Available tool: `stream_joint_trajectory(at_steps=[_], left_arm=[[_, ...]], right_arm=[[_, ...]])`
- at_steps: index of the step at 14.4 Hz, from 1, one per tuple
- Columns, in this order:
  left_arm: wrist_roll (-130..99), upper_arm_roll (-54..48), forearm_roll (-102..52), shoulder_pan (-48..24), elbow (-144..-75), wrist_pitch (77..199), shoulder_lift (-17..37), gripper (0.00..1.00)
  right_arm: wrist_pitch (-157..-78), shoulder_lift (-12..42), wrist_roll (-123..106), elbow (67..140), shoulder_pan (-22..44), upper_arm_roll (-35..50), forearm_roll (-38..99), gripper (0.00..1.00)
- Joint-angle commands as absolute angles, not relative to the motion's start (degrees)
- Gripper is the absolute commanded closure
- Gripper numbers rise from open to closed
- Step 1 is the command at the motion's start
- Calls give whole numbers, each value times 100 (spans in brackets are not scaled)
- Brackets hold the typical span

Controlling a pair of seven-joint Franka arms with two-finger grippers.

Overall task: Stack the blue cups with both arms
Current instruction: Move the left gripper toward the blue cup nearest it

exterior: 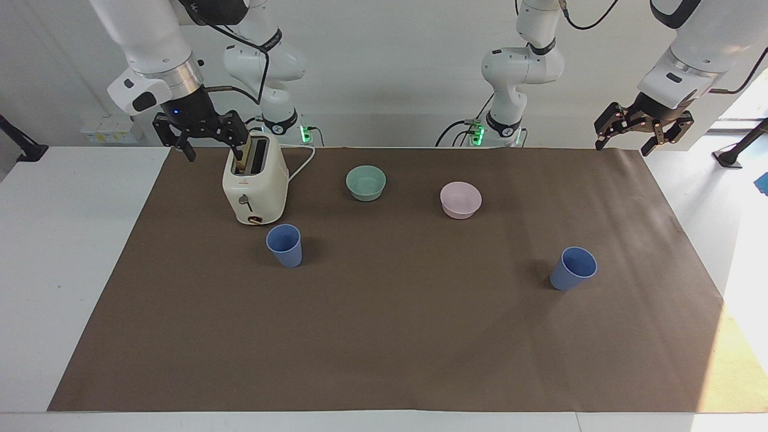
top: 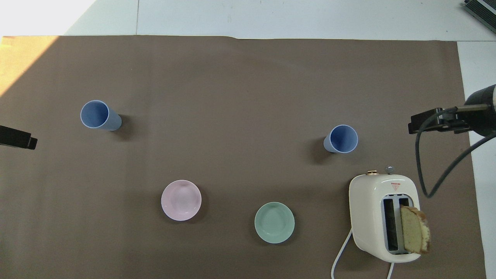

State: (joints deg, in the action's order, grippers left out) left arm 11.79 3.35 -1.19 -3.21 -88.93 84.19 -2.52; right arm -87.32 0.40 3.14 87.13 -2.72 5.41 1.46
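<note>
Two blue cups stand upright and apart on the brown mat. One cup (exterior: 284, 245) stands just farther from the robots than the toaster and also shows in the overhead view (top: 341, 138). The other cup (exterior: 573, 268) stands toward the left arm's end and shows in the overhead view too (top: 99, 115). My right gripper (exterior: 214, 153) hangs open and empty in the air beside the toaster's top. My left gripper (exterior: 624, 146) hangs open and empty over the mat's corner at the left arm's end. Neither gripper touches a cup.
A cream toaster (exterior: 255, 183) with a bread slice (top: 414, 229) in one slot stands toward the right arm's end. A teal-green bowl (exterior: 366, 182) and a pink bowl (exterior: 460, 199) sit between the cups, nearer to the robots.
</note>
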Motion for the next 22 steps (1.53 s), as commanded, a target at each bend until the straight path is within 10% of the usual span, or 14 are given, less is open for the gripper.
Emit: stream_joint_trajectory(at_steps=[1,22], left_arm=[[1169,308,-79,-299,-9114,8761,-413,0],[1248,308,-193,79,-9922,11828,1423,0]], right_arm=[[-8842,-105,193,8895,-360,580,202,0],[-8842,-105,193,8895,-360,580,193,0]])
